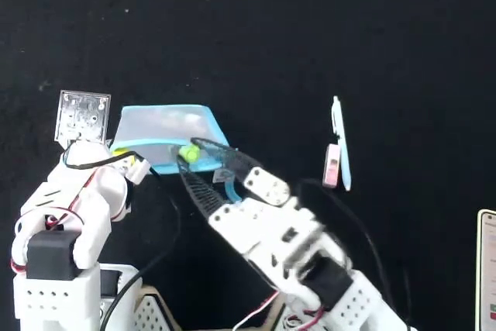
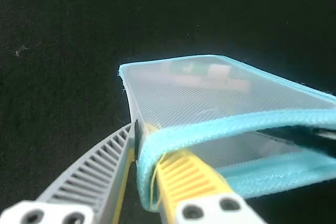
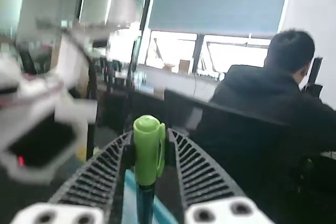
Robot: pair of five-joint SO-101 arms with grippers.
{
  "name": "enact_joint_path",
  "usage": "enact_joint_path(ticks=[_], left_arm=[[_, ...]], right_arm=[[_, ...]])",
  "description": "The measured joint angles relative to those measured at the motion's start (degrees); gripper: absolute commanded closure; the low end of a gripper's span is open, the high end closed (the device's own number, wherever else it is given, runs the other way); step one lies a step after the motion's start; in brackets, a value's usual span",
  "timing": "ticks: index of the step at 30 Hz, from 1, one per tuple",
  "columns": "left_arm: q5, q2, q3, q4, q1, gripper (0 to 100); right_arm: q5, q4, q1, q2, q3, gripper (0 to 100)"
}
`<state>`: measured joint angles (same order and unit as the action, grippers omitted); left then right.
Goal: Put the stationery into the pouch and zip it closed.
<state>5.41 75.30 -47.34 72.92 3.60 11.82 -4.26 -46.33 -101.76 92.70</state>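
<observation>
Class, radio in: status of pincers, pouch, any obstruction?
Left pincer shut on pouch rim. Right pincer shut on green pen at pouch mouth. Blue pen, pink item outside. Nothing blocking.

We see a black desk (image 1: 310, 44) bearing a blue pouch (image 1: 167, 125); right of it, a blue pen (image 1: 341, 145) beside a pink item (image 1: 332, 166).

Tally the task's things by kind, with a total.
1 pouch
2 pens: green-capped pen, light blue pen
1 small pink item
Total: 4, leaving out the blurred shapes inside the pouch.
</observation>
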Motion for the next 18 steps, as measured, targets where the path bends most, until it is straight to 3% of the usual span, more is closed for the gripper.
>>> enact_joint_path(ticks=[2,7,12,18], left_arm=[[0.0,0.0,0.0,0.0,0.0,97],[0.0,0.0,0.0,0.0,0.0,97],[0.0,0.0,0.0,0.0,0.0,97],[0.0,0.0,0.0,0.0,0.0,97]], right_arm=[[1.4,0.0,0.0,0.0,1.4,97.7],[2.1,0.0,0.0,0.0,1.7,85.1],[2.1,-2.3,-0.8,0.0,1.5,89.6],[2.1,-15.7,-0.8,0.1,-7.9,89.3]])
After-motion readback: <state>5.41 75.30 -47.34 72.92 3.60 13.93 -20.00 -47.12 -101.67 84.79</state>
